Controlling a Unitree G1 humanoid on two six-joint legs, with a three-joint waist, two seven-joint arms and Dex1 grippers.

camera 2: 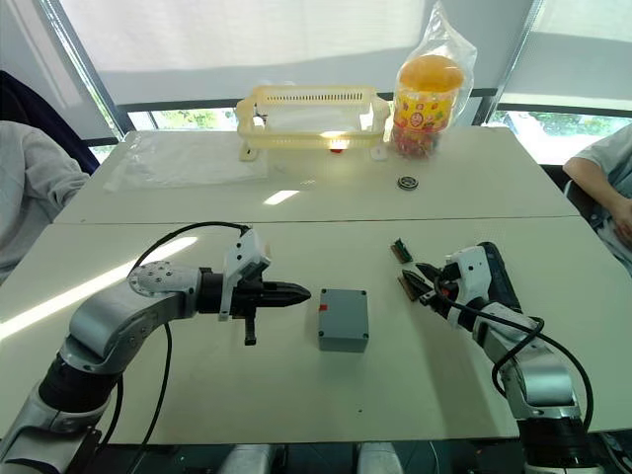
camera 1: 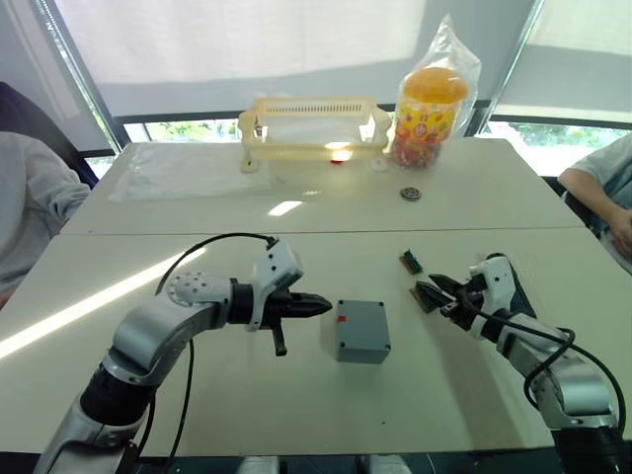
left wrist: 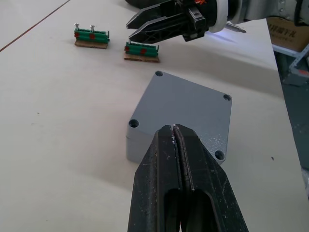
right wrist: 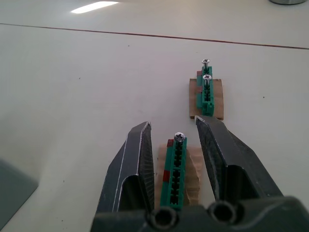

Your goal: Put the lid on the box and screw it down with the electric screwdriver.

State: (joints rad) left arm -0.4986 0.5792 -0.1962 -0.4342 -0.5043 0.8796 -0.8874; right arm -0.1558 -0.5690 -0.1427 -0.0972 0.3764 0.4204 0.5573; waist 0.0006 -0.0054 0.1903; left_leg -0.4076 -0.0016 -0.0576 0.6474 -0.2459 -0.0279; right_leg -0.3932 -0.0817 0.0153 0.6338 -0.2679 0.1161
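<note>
Nearby, on the white surface (camera 1: 296,405), 2 small green connector pieces on brown card sit to the right of the box (camera 1: 361,331). The nearer connector piece (right wrist: 175,171) carries 1 upright screw, and the farther connector piece (right wrist: 206,93) carries 2. The right hand (right wrist: 173,133) has its fingers spread, 1 on each side of the nearer piece, with no contact visible. The left hand (camera 1: 323,306) has its fingers pressed together on nothing, its tip just left of the box and aimed at it. Between that hand and the box the surface is bare.

At the far side stand a pale yellow plastic basket (camera 1: 313,128) and an orange-lidded jar (camera 1: 429,116) inside a clear bag, with a small round dark disc (camera 1: 410,194) lying in front of the jar. A clear plastic sheet (camera 1: 183,170) lies at far left. A person's grey sleeve (camera 1: 30,212) shows at the left edge and another person's arm (camera 1: 604,193) at the right edge.

The box lies near the middle, flat grey face up with 4 corner screw holes, its red mark at the left edge. It is about square, so no long axis stands out; its edges run slightly askew to the near edge.
</note>
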